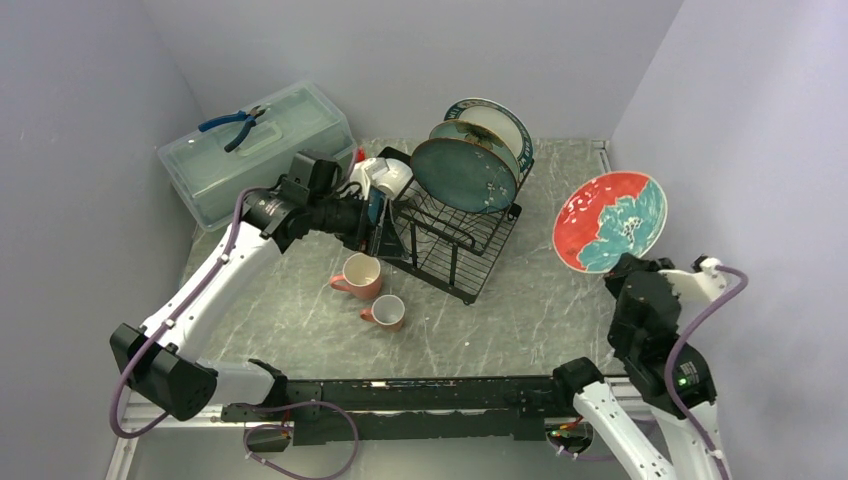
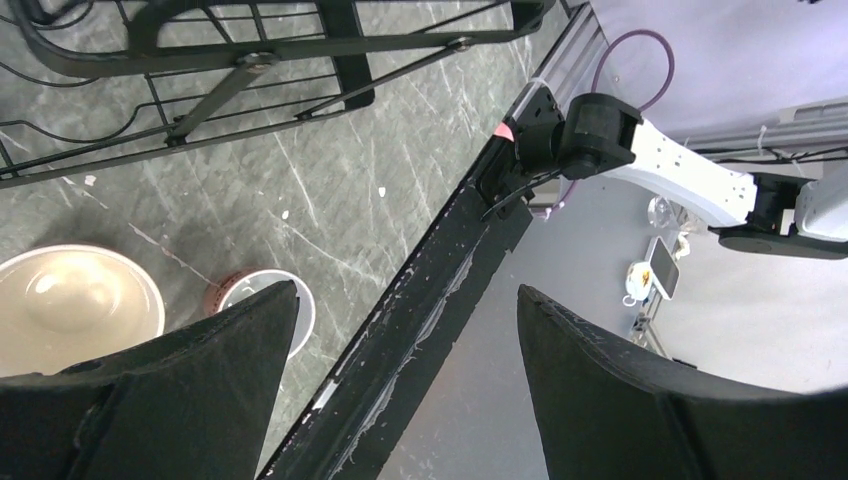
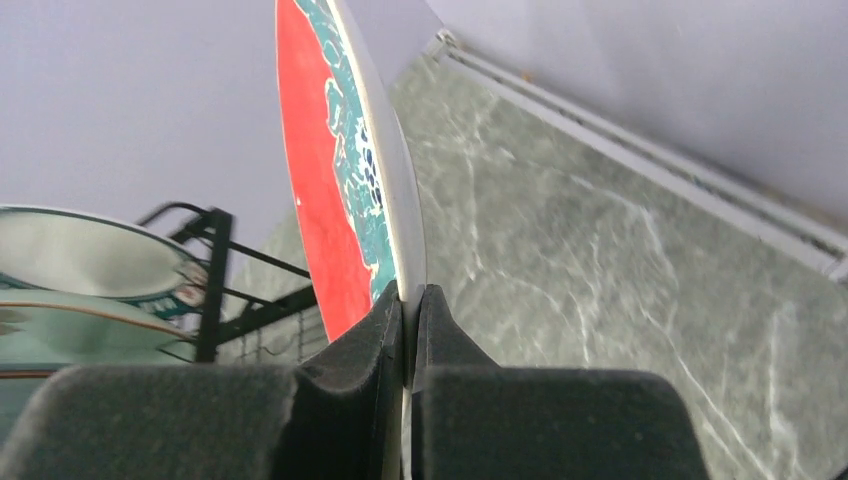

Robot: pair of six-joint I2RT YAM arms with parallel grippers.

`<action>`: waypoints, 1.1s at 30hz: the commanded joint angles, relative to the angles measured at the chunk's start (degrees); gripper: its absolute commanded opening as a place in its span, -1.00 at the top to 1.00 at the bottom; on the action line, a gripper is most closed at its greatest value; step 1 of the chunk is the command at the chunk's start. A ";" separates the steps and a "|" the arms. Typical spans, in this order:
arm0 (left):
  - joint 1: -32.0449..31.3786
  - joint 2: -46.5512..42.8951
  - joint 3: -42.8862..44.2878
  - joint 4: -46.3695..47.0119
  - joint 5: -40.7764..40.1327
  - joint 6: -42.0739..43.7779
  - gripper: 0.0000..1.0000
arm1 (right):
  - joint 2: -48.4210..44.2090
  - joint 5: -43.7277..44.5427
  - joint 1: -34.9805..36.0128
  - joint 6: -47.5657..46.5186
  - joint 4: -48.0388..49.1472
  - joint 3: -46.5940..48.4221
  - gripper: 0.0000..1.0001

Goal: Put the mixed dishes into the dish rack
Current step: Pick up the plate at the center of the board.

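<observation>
Rim of the red floral plate (image 1: 608, 222) is pinched between the closed fingers of the right gripper (image 3: 410, 300). The plate is held upright on edge above the right side of the table (image 1: 520, 310), well apart from the dish rack (image 1: 455, 240), with its patterned face turned towards the overhead camera. Three other plates are stood on edge in the far half of the rack: the glossy teal plate (image 1: 463, 175) in front, the pale green floral plate (image 1: 478, 138) behind it, and the white plate with the teal lettered rim (image 1: 497, 115) at the back. Small white bowls (image 1: 385, 177) are seen at the rack's far left corner, though it cannot be told whether they are inside the rack or only against it. The left gripper (image 2: 405, 295) is positioned just beside the rack's left side, its jaws spread wide with nothing between them. Two mugs are stood upright on the table in front of the rack, close together: the first pink mug (image 1: 358, 275) nearer the rack and the second pink mug (image 1: 386, 312) nearer the arm bases. Both are also seen below the left fingers in the wrist view. A translucent pale green box (image 1: 255, 150) is placed in the far left corner, with blue-handled pliers (image 1: 235, 125) laid on its lid.
</observation>
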 commanded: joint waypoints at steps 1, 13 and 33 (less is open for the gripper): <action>1.85 0.39 3.66 1.31 3.60 -1.95 -0.71 | 2.80 -0.17 -0.01 -9.18 16.07 10.80 1.00; 4.10 2.99 7.64 3.50 7.09 -5.77 -0.71 | 12.83 -12.16 0.01 -17.05 11.28 32.28 1.00; 5.21 4.82 5.57 10.90 16.79 -11.96 -0.72 | 17.37 -31.21 0.63 -6.85 1.45 40.92 1.00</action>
